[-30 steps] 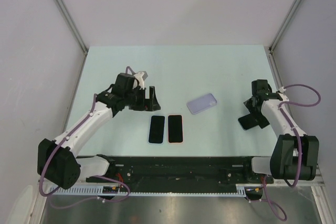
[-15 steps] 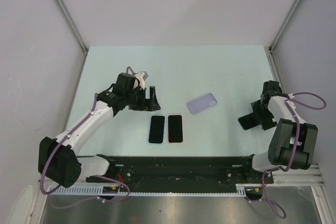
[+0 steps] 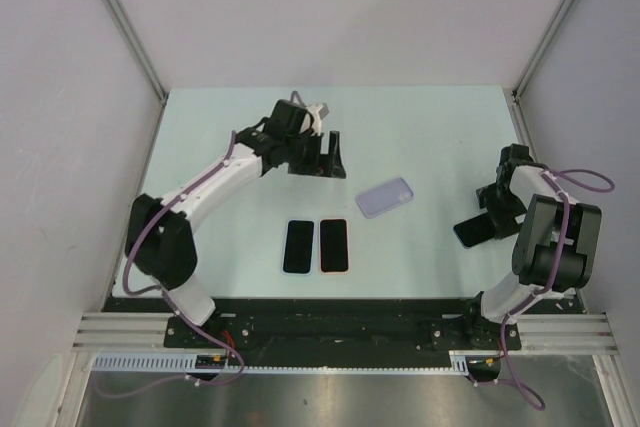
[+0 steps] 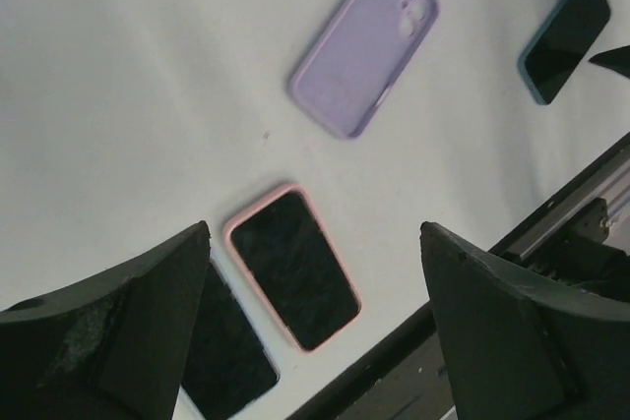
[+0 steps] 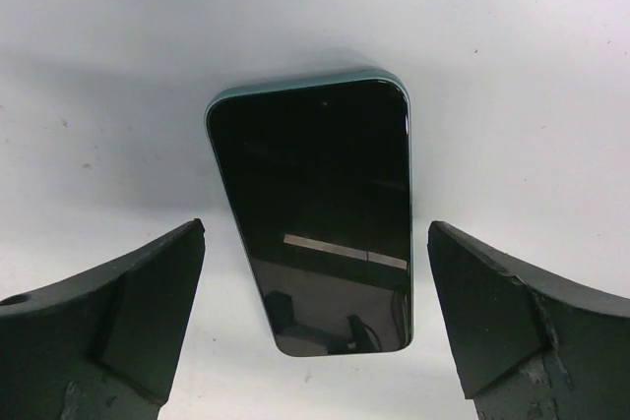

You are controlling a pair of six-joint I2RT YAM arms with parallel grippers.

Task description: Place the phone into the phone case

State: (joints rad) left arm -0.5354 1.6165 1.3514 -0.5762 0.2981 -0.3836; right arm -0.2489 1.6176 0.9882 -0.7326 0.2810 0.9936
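A phone (image 3: 298, 246) lies near the table's (image 3: 400, 127) front edge, with a second phone (image 3: 333, 245) just to its right, seemingly not touching. The phone case (image 3: 386, 197) lies behind and right of them. A third phone (image 3: 472, 231) lies well apart, near the right edge.

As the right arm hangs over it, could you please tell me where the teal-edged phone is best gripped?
Grip the teal-edged phone across its two long edges, about mid-length, coming straight down from above. It lies flat and screen-up on the table, so only its thin sides offer a hold. The open right gripper has one finger outside each long edge, so probably little turning is needed.
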